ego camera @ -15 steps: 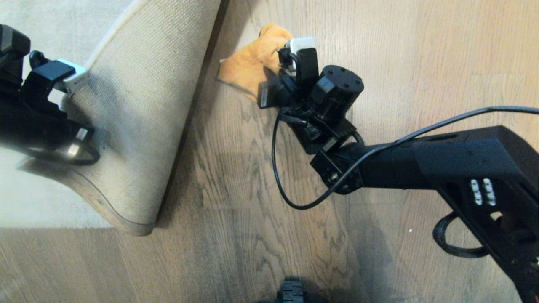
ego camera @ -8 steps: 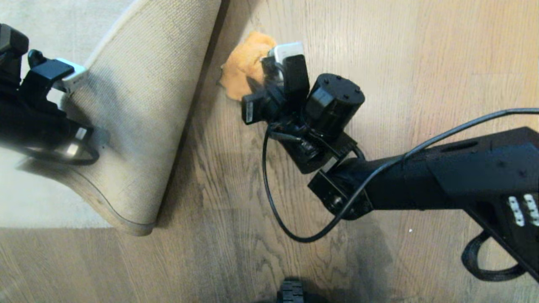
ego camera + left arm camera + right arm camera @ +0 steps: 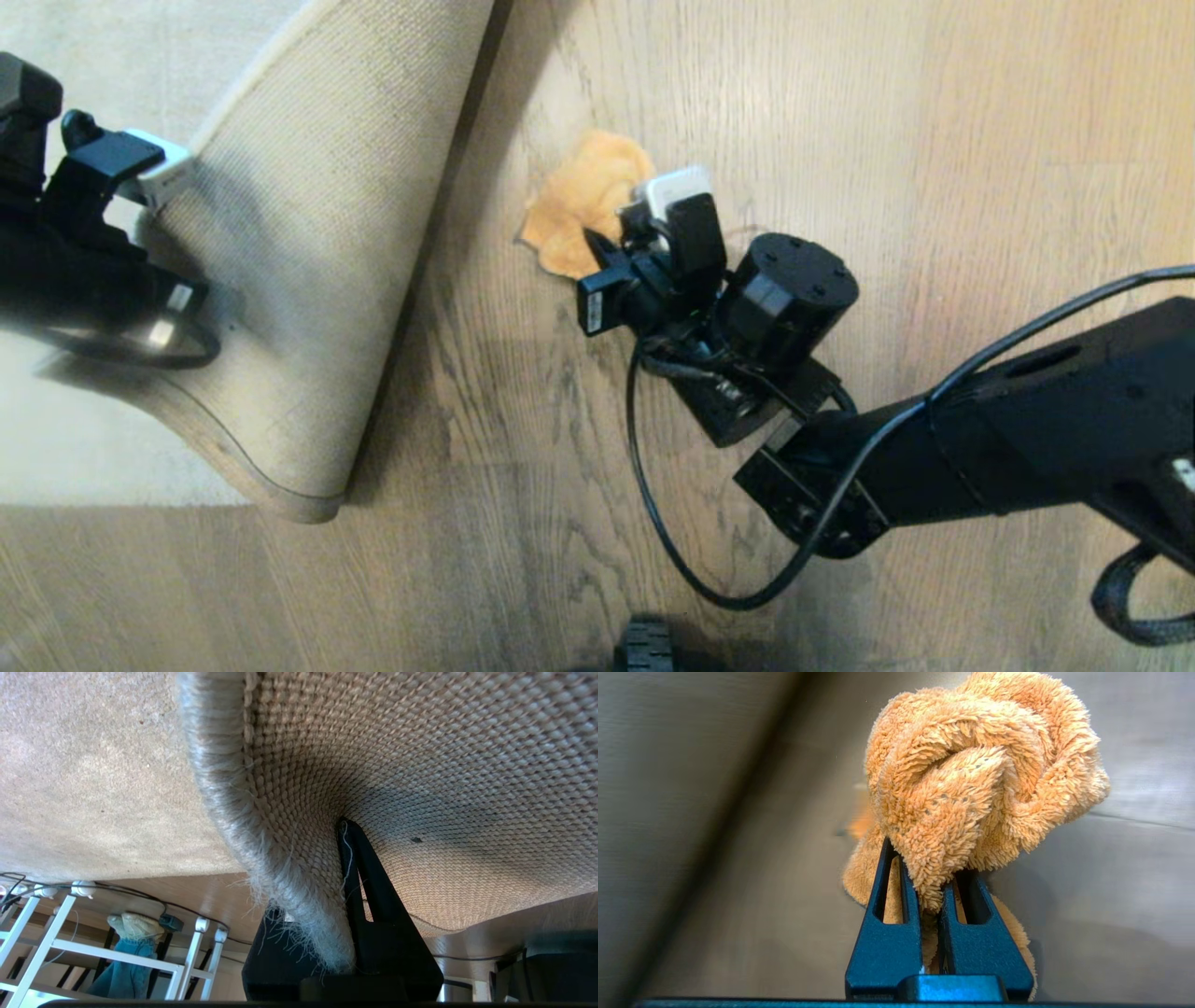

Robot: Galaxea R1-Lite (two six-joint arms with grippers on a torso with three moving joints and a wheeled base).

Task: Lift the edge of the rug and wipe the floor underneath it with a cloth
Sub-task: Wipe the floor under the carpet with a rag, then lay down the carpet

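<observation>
- Orange plush cloth [image 3: 980, 784] sat clamped in my right claw [image 3: 931, 891], pressed on the floor [image 3: 934, 140].
- My left claw [image 3: 348, 877] pinched the rug edge [image 3: 261, 849], holding it lifted.

The rug [image 3: 84, 439] lay on the floor [image 3: 934, 140] at the robot's left, its corner folded up and back so the backing faced outward. The rug edge [image 3: 224, 103] was raised off the planks, pinched in the left claw [image 3: 154, 177] at the far left side; in the left wrist view the border ran between the claw's fingers [image 3: 373, 905]. Bare floor stretched to the right of the lifted flap. On that floor, near the flap but apart from it, sat the cloth [image 3: 583, 210], bunched and clamped in the right claw [image 3: 625, 238]. The right arm [image 3: 1027, 439] reached in from the right. Beyond the rug stood a rack [image 3: 93, 952].
</observation>
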